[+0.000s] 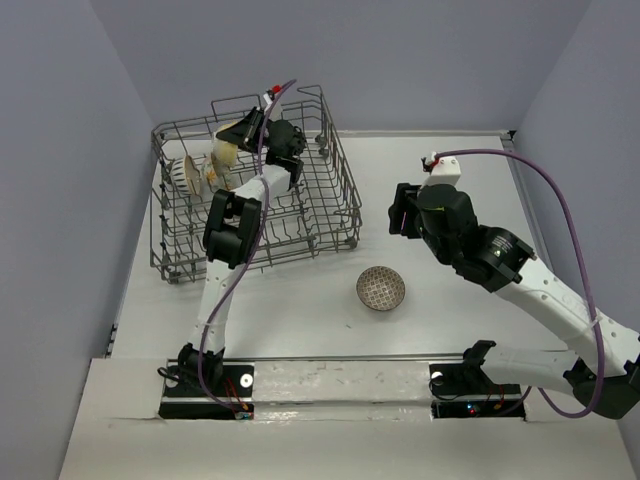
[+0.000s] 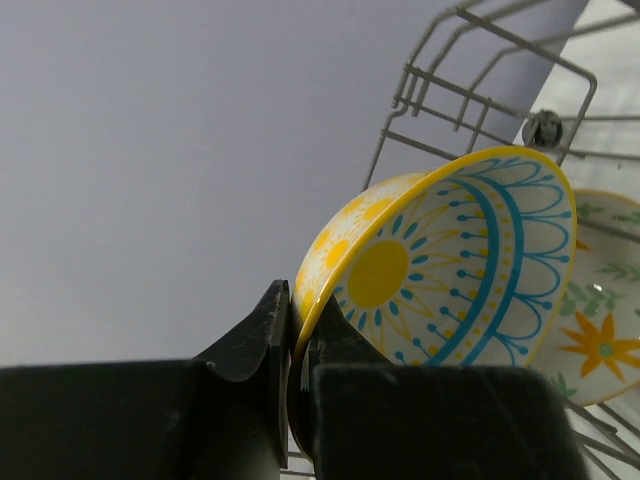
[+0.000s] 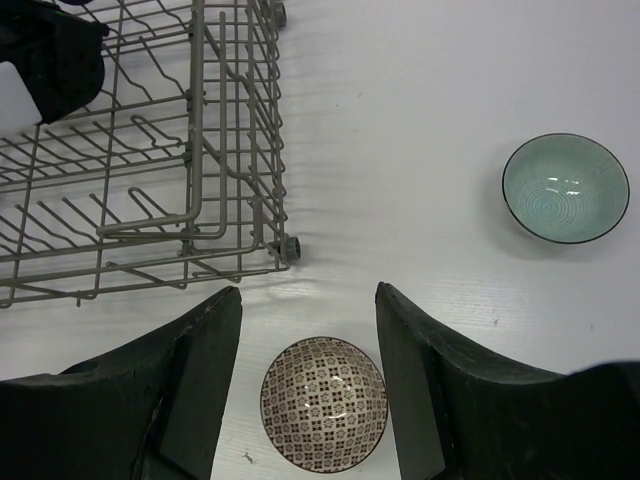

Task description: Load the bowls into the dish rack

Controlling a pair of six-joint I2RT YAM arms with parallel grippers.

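Left wrist view: left gripper (image 2: 290,370) clamped on thin rim of glossy flower bowl (image 2: 450,260), tilted on edge for slotting between dish rack (image 2: 470,90) wires; second flower bowl (image 2: 595,300) at 4 o'clock, possibly touching. Right gripper (image 3: 305,297) spread wide over brown-patterned bowl (image 3: 323,403); teal bowl (image 3: 565,188) at 2 o'clock.

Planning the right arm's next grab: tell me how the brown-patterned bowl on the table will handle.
The brown-patterned bowl looks like glazed ceramic: probably rigid, slick and chippable. It sits upright on the smooth table, so a nudge would likely slide it, not tip it. The open right gripper would probably hold best pinching its thin rim.
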